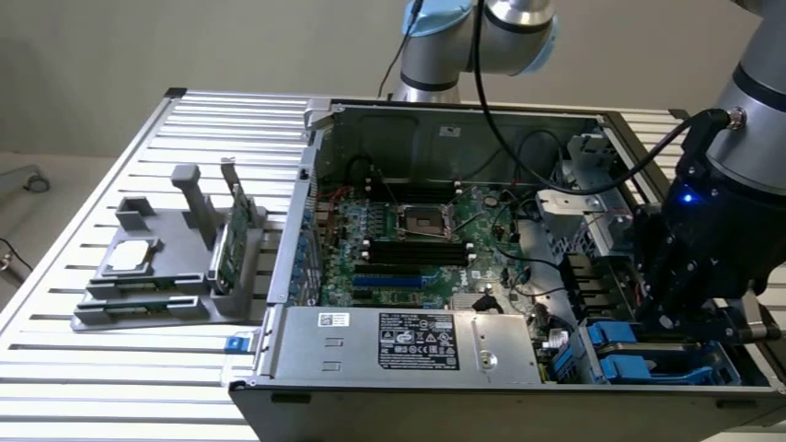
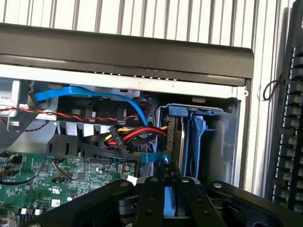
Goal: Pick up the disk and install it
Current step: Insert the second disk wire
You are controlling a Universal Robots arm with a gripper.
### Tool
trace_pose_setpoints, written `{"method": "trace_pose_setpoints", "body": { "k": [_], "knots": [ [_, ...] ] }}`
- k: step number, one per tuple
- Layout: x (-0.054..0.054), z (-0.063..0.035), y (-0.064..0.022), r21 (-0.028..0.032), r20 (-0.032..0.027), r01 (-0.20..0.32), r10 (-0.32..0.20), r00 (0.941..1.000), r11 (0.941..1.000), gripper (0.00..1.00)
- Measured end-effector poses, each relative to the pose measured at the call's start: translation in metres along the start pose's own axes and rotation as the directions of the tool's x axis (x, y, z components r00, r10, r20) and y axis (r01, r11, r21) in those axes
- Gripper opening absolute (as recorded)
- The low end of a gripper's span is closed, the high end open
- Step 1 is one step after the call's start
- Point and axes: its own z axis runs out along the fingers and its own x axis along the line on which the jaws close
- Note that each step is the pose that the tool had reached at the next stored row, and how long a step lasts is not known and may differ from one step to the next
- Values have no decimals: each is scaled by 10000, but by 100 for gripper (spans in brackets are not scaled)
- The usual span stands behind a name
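Blue plastic rails are what show of the disk (image 1: 647, 354), which sits down in the drive bay at the corner of the open computer case (image 1: 406, 391) on the exterior view's right; between the rails lies a dark strip, and no label can be made out. From the wrist view the disk (image 2: 171, 201) appears as a narrow blue band standing between the black fingers (image 2: 150, 198), with a blue bay frame (image 2: 196, 137) rising just beyond it. The gripper (image 1: 673, 318) reaches down into that bay, and its jaws stand narrowly apart, pressed to either side of the blue-railed disk, so it is gripping it. Beside the bay run red, yellow and black power wires (image 2: 135, 135) and a blue flat cable (image 2: 102, 94) over the green motherboard (image 1: 411, 244). A grey stand (image 1: 172, 276) holding a green circuit card (image 1: 231, 235) rests on the slatted table (image 1: 98, 368) on the exterior view's left, well apart from the gripper.
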Motion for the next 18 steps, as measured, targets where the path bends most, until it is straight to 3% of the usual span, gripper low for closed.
{"method": "trace_pose_setpoints", "body": {
  "k": [9, 18],
  "knots": [
    [3, 36, -30, -128, 8, 20, -20, 10000, 9999, 16],
    [5, 41, -47, -152, 3, 58, -58, 10000, 9999, 16]
  ]
}}
